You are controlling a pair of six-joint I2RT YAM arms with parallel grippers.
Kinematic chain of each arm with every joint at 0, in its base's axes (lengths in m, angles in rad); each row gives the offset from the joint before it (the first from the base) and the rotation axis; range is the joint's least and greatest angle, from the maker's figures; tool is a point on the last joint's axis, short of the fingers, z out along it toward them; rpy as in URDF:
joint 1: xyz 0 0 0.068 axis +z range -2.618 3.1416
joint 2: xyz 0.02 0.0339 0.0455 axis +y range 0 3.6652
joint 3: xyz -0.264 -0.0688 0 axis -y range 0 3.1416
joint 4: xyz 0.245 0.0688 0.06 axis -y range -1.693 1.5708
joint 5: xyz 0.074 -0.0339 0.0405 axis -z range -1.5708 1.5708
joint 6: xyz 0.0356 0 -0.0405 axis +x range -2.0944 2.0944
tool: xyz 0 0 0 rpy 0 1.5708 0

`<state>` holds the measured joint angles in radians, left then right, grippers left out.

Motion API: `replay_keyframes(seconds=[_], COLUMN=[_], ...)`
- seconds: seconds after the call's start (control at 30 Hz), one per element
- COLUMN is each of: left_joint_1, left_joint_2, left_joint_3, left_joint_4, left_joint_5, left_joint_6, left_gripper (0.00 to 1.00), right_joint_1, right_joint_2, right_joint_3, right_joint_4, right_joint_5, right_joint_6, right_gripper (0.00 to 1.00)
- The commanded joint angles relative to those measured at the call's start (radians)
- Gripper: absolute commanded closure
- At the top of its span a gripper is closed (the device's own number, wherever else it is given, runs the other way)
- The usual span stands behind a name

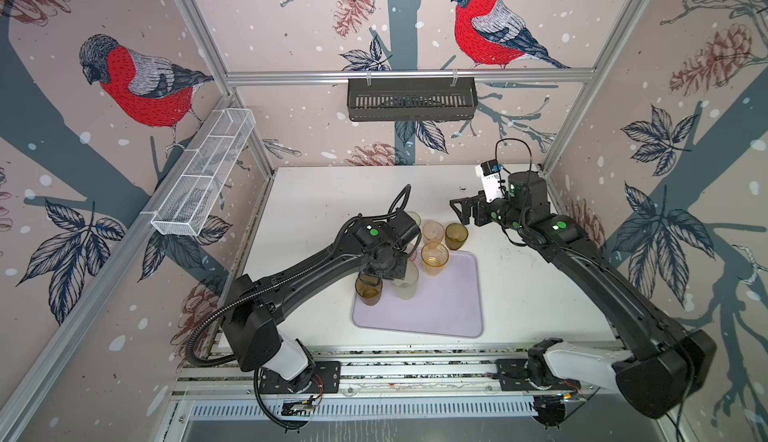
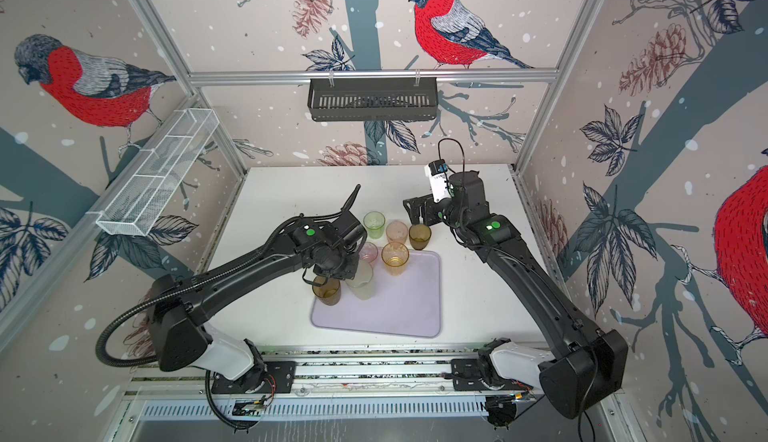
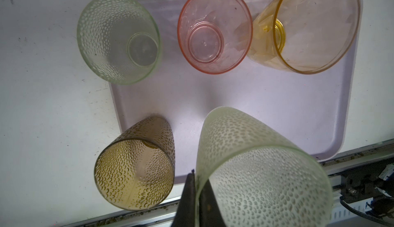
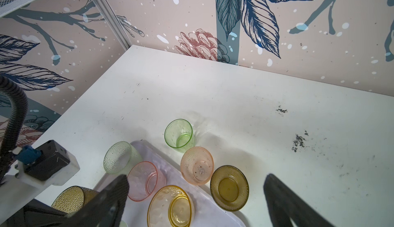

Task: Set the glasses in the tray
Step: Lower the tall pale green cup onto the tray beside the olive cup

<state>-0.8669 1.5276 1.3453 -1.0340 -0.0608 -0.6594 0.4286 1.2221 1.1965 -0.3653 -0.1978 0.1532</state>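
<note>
Two black robot arms work over a white table point(image 1: 523, 303) in a booth papered with bullfinches. A pale lilac tray point(image 1: 440, 307) lies at the near middle.

The left gripper point(image 3: 194, 183) is closed on the rim of a tall frosted whitish tumbler point(image 3: 255, 168), one finger inside the thin wall and one outside. It holds the tumbler upright over the tray's left half. A rim pinch likely suits a cup too wide to span. Whether its base touches the tray cannot be told.

Just left of it, a brown tumbler point(image 1: 368, 290) stands at the tray's left edge. An amber tumbler point(image 1: 434, 257) and a pink tumbler point(image 2: 368, 251) stand inside the far rim. A pale green tumbler point(image 3: 119, 38) sits at the far left corner; whether it is inside the rim is unclear.

On the table just beyond the far edge stand a bright green tumbler point(image 2: 374, 225), a peach tumbler point(image 2: 396, 232) and an olive tumbler point(image 2: 419, 236).

The right gripper point(image 1: 457, 210) hangs above the table to their far right, jaws wide apart and empty, probably keeping clear while the left arm works.

A white tag point(image 1: 492, 182) on the right wrist carries dark print too small to read. No brand shows on the glasses or tray.
</note>
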Motion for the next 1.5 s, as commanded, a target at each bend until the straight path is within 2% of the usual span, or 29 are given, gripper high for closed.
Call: replay_keyframes(seconds=[0.0,1.47], left_joint_1=[-0.002,-0.002], left_joint_2=[-0.012,-0.017], left_joint_3=[-0.025,-0.152], left_joint_4=[0.033,0.107], left_joint_5=[-0.017,-0.022], left_joint_6=[-0.042,-0.025], left_gripper=[0.99,1.0], right_joint_1=[-0.003,-0.016], right_joint_2=[-0.002,-0.01], right_joint_3=[0.005,-0.006], right_joint_4=[0.005,0.018], right_joint_5=[-0.006,-0.002], right_joint_6=[0.0,0.017], right_gripper=[0.0,0.0])
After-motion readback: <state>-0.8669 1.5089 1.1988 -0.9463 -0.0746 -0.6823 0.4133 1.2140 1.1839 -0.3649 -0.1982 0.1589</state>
